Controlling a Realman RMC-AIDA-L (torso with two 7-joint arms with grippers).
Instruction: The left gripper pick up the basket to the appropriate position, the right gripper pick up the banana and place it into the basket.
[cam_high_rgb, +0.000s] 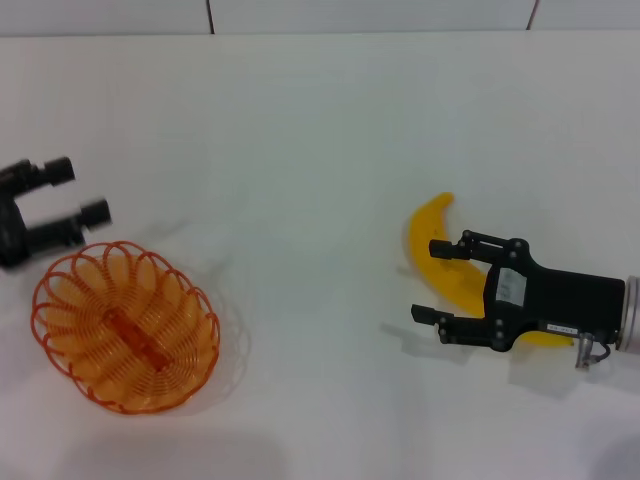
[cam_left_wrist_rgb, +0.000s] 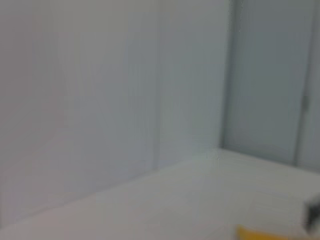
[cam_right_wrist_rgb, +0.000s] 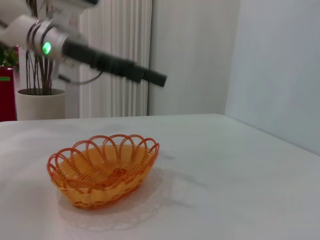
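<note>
The orange wire basket (cam_high_rgb: 125, 330) stands on the white table at the front left; it also shows in the right wrist view (cam_right_wrist_rgb: 102, 170). My left gripper (cam_high_rgb: 82, 190) is open and empty, just behind the basket's far left rim and apart from it; the right wrist view shows it (cam_right_wrist_rgb: 150, 77) above the table behind the basket. The yellow banana (cam_high_rgb: 432, 222) lies on the table at the right. My right gripper (cam_high_rgb: 427, 280) is open over the banana's middle, one finger on each side. Whether it touches the banana I cannot tell. A yellow tip of the banana (cam_left_wrist_rgb: 260, 234) shows in the left wrist view.
The white table (cam_high_rgb: 300, 150) runs bare between the basket and the banana. A wall with seams lies behind the table's far edge. The right wrist view shows a potted plant (cam_right_wrist_rgb: 40, 100) and a curtain beyond the table.
</note>
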